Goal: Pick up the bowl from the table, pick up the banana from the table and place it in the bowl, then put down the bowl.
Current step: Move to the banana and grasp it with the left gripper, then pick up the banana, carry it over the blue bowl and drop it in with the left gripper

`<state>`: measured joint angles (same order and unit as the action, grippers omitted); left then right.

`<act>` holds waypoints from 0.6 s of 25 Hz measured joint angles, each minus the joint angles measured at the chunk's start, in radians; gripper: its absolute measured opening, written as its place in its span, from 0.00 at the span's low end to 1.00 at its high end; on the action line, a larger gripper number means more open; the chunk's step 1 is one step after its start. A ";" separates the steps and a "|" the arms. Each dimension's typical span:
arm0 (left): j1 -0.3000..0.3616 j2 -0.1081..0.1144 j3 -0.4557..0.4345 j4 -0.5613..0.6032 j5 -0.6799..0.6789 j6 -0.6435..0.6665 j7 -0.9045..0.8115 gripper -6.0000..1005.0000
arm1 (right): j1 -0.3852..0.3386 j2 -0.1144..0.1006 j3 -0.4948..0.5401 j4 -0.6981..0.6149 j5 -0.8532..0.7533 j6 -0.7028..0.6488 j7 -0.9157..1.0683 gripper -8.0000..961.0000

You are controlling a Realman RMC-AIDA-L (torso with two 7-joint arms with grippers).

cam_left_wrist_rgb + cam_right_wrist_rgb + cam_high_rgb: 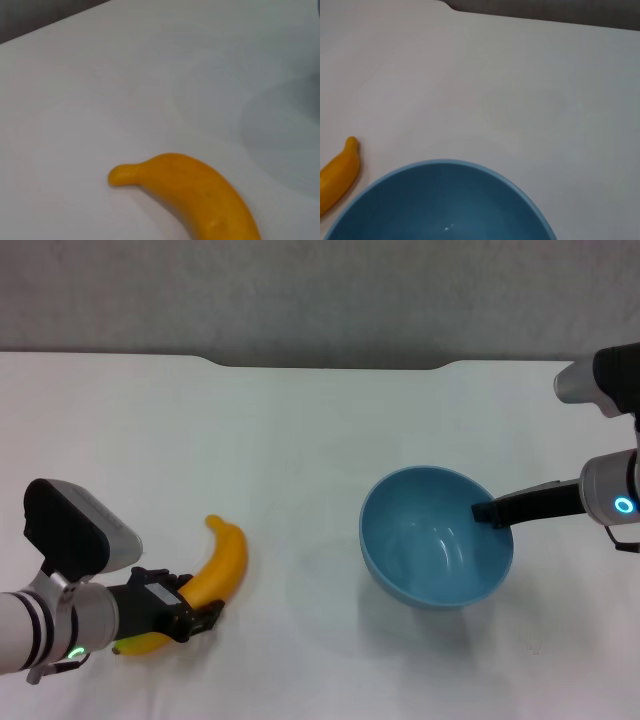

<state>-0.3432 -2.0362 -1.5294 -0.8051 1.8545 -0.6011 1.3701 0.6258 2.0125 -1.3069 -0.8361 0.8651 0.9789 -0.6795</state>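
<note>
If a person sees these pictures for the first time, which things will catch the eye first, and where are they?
The light-blue bowl on the right stands out most: the right tool grips its rim and holds it tilted, seemingly just above the white table, where its shadow falls. On the left, the yellow-orange banana lies on the table, with the left tool closing around its lower middle.
</note>
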 joint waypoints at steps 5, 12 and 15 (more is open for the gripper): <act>0.000 0.000 0.000 0.000 -0.003 0.022 0.000 0.66 | 0.000 0.000 0.000 0.003 -0.001 -0.004 0.000 0.07; 0.008 0.000 -0.001 -0.063 -0.008 0.022 -0.028 0.50 | 0.000 0.000 0.000 0.017 -0.004 -0.013 0.000 0.08; 0.018 0.001 -0.007 -0.117 -0.007 0.018 -0.050 0.50 | 0.007 0.000 0.000 0.033 -0.004 -0.017 0.000 0.08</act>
<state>-0.3248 -2.0350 -1.5367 -0.9216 1.8472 -0.5830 1.3198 0.6330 2.0125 -1.3068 -0.8033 0.8612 0.9617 -0.6795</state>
